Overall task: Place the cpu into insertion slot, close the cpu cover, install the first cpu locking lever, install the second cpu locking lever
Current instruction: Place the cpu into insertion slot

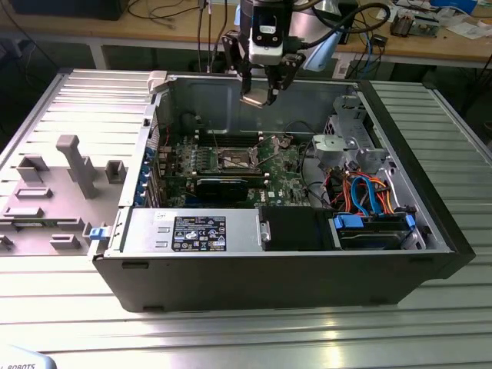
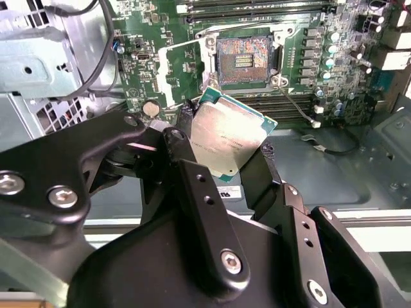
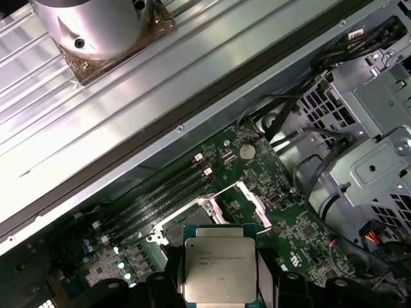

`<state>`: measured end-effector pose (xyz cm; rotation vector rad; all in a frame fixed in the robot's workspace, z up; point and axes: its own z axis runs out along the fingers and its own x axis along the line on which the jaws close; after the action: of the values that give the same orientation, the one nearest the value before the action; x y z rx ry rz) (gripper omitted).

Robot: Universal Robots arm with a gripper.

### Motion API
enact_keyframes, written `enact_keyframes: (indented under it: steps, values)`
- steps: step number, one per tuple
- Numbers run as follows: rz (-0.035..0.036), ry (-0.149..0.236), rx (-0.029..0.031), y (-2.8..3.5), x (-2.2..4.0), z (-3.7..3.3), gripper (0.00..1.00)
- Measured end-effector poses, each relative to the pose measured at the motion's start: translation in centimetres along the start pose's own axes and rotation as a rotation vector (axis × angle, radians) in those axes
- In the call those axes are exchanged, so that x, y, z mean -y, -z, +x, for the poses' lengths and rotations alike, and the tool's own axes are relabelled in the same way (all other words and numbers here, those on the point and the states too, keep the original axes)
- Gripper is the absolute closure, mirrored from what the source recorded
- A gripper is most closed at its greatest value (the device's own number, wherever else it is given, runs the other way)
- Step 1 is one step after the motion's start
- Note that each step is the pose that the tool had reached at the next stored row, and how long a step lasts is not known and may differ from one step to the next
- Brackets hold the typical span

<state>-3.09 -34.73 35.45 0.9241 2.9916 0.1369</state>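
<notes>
Ribbed metal table (image 1: 231,338). Upper centre, black gripper (image 1: 260,95) pinches opposite edges of flat silver-topped square cpu (image 2: 228,138): likely light, stiff, fragile; edge-hold suits.

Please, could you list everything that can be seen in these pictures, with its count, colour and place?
computer case: one, black and grey, lying open on the table
table: one, silvery slatted metal, under the case
board: one, green, inside the case
insertion slot: one, dark with a silvery rim, on the board, empty
cpu cover: one, silvery, raised open beside the slot
coin battery: one, silvery, on the board
cables: several, orange and blue, inside the case at the exterior view's right
cpu: one, silver-tan top with a green edge, held above the board
pincer: one, black, shut on the cpu's edges
</notes>
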Motion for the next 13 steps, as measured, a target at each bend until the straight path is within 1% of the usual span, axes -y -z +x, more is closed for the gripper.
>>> enact_keyframes:
  steps: [1, 5, 7, 9, 13]
  values:
    - [-0.0001, -0.006, 0.0005, 0.0, 0.03, 0.05, 0.46]
    - [-0.0004, -0.011, 0.0009, 0.0, 0.28, 0.36, 0.46]
    - [-0.0002, -0.017, 0.0014, 0.01, 0.29, 0.36, 0.46]
    - [-0.0007, -0.034, 0.0029, 0.01, 0.29, 0.37, 0.46]
    - [-0.0019, -0.098, 0.0084, -0.02, 0.3, 0.37, 0.46]
